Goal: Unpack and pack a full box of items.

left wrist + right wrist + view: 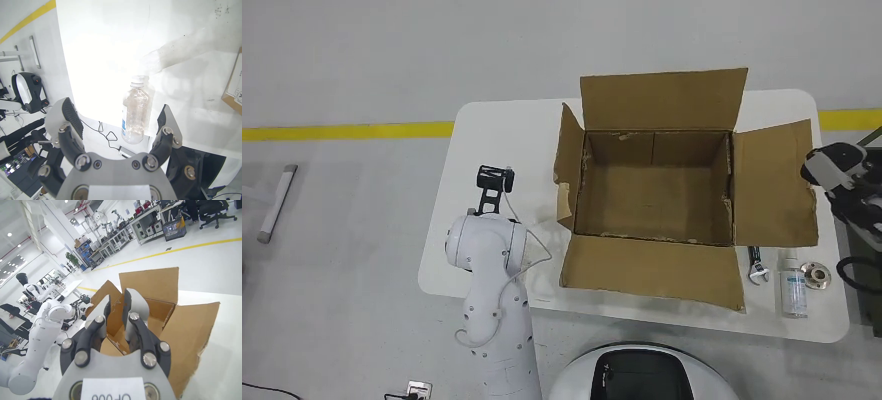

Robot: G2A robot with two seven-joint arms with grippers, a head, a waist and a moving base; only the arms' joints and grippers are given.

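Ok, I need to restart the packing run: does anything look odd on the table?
Yes. The clear bottle lies on its side at the table edge, its base seeming to overhang it. The cardboard box has ragged, torn flap folds.

Open cardboard box [654,188] on table [502,150], flaps spread outward.
Wide tabletop left of the box; wrench [757,266], bottle [793,287] and small roll [816,274] crowd its near right corner.

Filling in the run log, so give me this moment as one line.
left gripper: open, above clear bottle | right gripper: partly open, empty, by box | box: open, empty
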